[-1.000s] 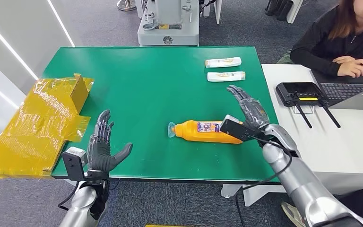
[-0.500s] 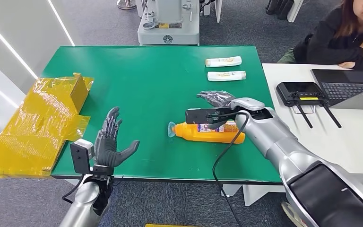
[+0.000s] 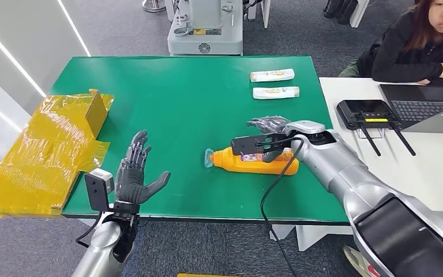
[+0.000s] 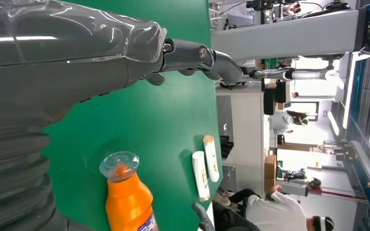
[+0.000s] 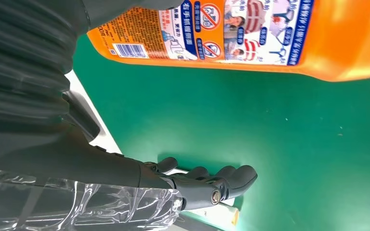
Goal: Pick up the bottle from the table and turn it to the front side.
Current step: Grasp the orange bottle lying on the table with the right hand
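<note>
Moved: right hand [image 3: 270, 128] has swung in from the right over the last second and now sits over the bottle, a touch nearer its fat end than half a second back. Left hand barely shifted.
Bottle: orange bottle [image 3: 252, 161] lies on its side on the green tabletop [image 3: 196, 98], cap pointing left, right of centre and near the front edge.
Right hand: fingers spread above and just behind the bottle, holding nothing; no grip yet as far as I can see.
Left hand: left hand [image 3: 134, 178] is open, fingers angled up, at the near left edge.
Progress: honestly just the reach. Grasp, lift and turning are all left.
Extras: two white tubes [image 3: 274, 83] lie at the far right.
</note>
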Robot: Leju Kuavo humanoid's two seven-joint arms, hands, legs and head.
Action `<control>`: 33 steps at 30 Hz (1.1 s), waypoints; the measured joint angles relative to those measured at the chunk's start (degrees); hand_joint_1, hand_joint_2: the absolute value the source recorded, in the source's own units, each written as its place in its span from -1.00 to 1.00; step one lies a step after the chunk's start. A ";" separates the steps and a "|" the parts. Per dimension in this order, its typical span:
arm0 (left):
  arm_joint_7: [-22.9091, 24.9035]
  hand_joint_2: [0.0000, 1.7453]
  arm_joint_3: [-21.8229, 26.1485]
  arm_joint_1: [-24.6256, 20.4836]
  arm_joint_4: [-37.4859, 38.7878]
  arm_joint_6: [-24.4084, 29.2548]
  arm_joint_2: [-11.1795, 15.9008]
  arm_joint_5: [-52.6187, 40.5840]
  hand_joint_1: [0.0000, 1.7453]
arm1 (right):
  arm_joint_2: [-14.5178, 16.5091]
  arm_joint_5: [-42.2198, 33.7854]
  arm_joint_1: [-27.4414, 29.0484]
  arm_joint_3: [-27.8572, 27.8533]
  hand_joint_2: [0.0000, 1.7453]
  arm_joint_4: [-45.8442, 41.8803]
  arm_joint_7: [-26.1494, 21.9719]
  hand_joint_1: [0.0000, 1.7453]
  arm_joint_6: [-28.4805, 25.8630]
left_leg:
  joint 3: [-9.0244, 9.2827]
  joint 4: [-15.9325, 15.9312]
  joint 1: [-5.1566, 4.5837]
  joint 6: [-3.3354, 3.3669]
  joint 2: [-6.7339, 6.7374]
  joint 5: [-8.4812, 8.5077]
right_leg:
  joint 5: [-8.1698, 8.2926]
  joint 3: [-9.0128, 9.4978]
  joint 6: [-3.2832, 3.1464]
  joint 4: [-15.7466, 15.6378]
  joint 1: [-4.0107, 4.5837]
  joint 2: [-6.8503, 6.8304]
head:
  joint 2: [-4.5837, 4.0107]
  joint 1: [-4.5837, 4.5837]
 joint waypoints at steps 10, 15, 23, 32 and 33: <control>0.00 1.00 -0.03 -0.01 0.00 -0.01 0.00 0.00 -1.00 | -0.48 -0.10 0.00 0.75 1.00 0.05 0.00 -1.00 0.00 | 0.00 0.01 0.00 0.00 -0.01 0.00 | 0.00 0.00 0.00 0.00 0.01 0.00 | 0.00 0.00; 0.00 1.00 -0.05 -0.02 0.01 -0.01 0.00 0.01 -1.00 | -0.51 -0.10 0.00 1.05 1.00 0.10 0.02 -1.00 0.01 | 0.00 0.01 0.01 0.00 -0.01 0.00 | 0.00 0.00 0.00 0.00 0.01 0.00 | 0.00 0.00; 0.61 1.00 -0.11 -0.11 0.02 -0.99 -0.02 0.92 -1.00 | -1.45 -1.48 -0.04 2.08 1.00 0.26 2.26 -1.00 2.17 | -0.01 0.02 0.00 0.00 -0.01 0.00 | 0.00 0.00 0.00 0.00 0.01 -0.01 | 0.00 0.00; 1.33 1.00 -0.11 -0.02 0.00 -1.92 0.02 1.21 -1.00 | -2.84 -2.14 0.43 4.47 1.00 0.26 3.19 -1.00 1.79 | -0.01 0.02 0.01 0.00 -0.01 0.00 | 0.00 0.00 0.00 0.00 0.01 -0.01 | 0.00 0.00; 1.37 1.00 -0.11 -0.01 0.00 -1.99 0.03 1.23 -1.00 | -2.93 -2.17 0.56 4.67 1.00 0.26 3.18 -1.00 1.76 | -0.01 0.02 0.01 0.00 -0.01 0.00 | 0.00 0.00 0.00 0.00 0.01 -0.01 | 0.00 0.00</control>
